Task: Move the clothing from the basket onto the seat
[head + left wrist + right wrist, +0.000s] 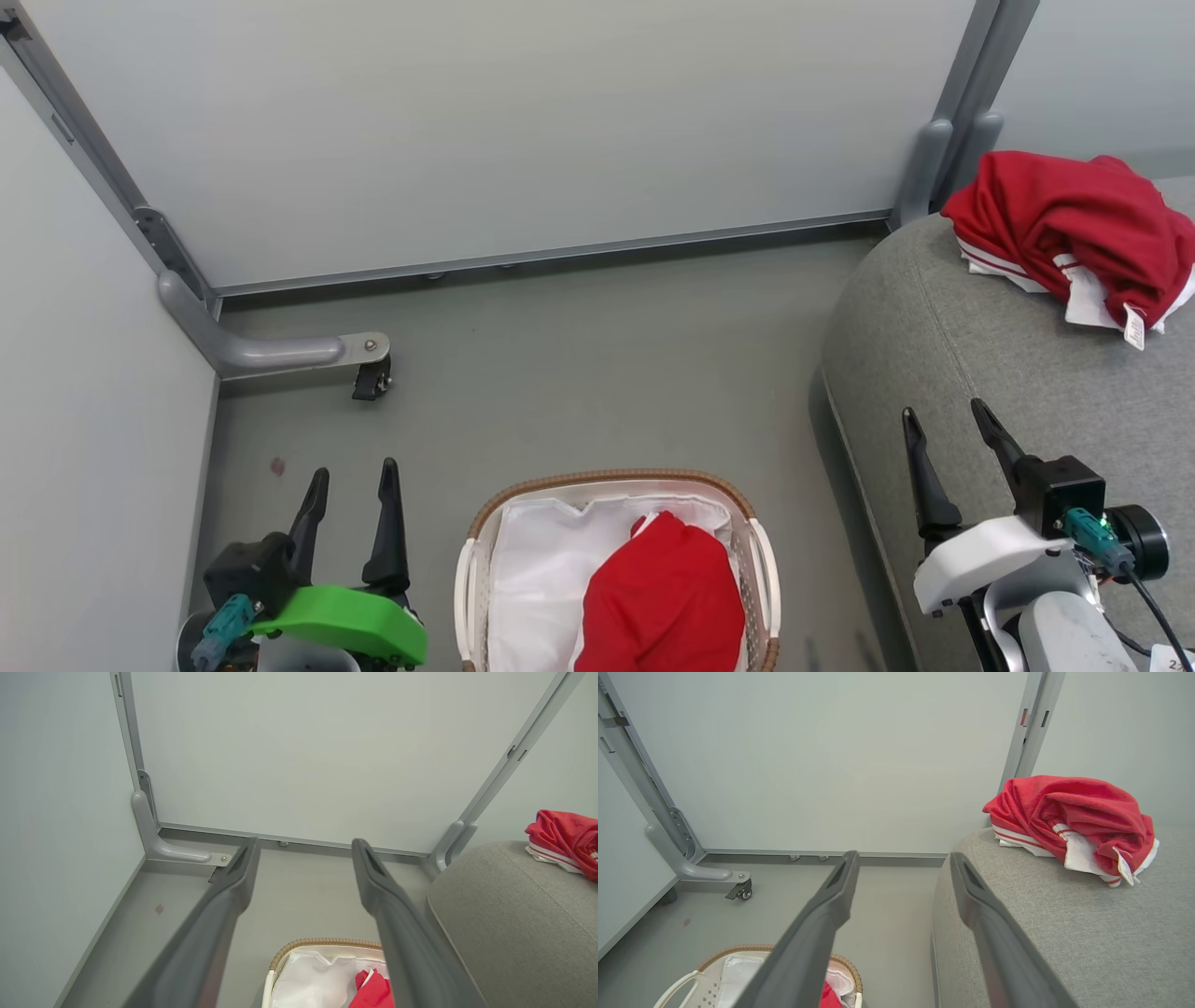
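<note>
One red piece of clothing [665, 597] lies in the white basket [611, 482] with its brown woven rim, on the white liner, at the bottom centre of the head view. A second red garment [1074, 229] with white stripes lies bunched on the grey seat [943, 327] at the upper right. My left gripper [353, 476] stands open and empty to the left of the basket. Open and empty too, my right gripper [943, 415] hovers over the seat near its left edge. The left wrist view has the basket [322, 943] and garment [373, 991] low between its fingers.
Pale partition walls close off the back and left. A grey metal foot with a black caster [372, 378] juts onto the grey floor at the left. Open floor lies between basket, wall and seat.
</note>
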`<state>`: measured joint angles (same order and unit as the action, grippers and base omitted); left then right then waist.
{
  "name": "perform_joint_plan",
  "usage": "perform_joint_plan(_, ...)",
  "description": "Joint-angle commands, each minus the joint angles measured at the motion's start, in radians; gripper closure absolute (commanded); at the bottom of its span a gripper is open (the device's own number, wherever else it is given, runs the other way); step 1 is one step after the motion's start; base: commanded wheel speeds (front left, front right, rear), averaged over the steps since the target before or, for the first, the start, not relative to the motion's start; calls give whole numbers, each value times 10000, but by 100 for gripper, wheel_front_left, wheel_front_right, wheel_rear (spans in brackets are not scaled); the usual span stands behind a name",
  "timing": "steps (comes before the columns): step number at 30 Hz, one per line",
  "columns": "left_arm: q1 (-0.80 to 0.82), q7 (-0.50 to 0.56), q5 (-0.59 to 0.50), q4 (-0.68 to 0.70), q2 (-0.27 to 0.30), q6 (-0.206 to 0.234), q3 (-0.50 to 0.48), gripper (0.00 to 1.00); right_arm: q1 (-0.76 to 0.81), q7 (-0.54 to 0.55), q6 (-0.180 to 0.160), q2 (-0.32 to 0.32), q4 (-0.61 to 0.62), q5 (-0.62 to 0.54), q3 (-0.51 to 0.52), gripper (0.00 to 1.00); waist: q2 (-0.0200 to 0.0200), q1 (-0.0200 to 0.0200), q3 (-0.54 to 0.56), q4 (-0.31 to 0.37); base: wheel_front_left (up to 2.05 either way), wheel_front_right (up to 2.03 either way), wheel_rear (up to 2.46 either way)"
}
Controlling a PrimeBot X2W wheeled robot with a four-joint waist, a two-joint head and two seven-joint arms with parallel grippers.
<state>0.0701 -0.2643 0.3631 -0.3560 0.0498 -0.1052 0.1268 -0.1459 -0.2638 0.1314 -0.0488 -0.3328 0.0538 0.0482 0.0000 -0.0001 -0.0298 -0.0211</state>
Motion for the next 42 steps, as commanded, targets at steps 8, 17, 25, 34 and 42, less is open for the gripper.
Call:
perform_joint_plan(8,-111,-2,-6,0,14,44,33,0,140,-13,-14,-32,4,75,-12,0,0,1,13,-58,0,0,0)
perform_joint_plan(17,-23,-2,-36,31,13,23,68,0,37,-13,-14,-32,4,86,-58,0,0,1,-95,-46,0,0,0)
perform_joint_plan(25,358,-1,-1,-67,13,25,420,0,-206,-13,-14,-31,124,86,-118,0,0,1,-547,102,0,0,0)
perform_joint_plan(34,1381,2,-217,-989,15,51,1272,0,-808,-13,-14,-31,408,-26,-206,0,0,1,-1913,554,0,0,0)
perform_joint_plan(42,2594,2,-133,-2860,25,-78,2457,0,-1546,-13,-14,-30,666,-23,-433,0,0,1,-3618,1244,0,0,0)
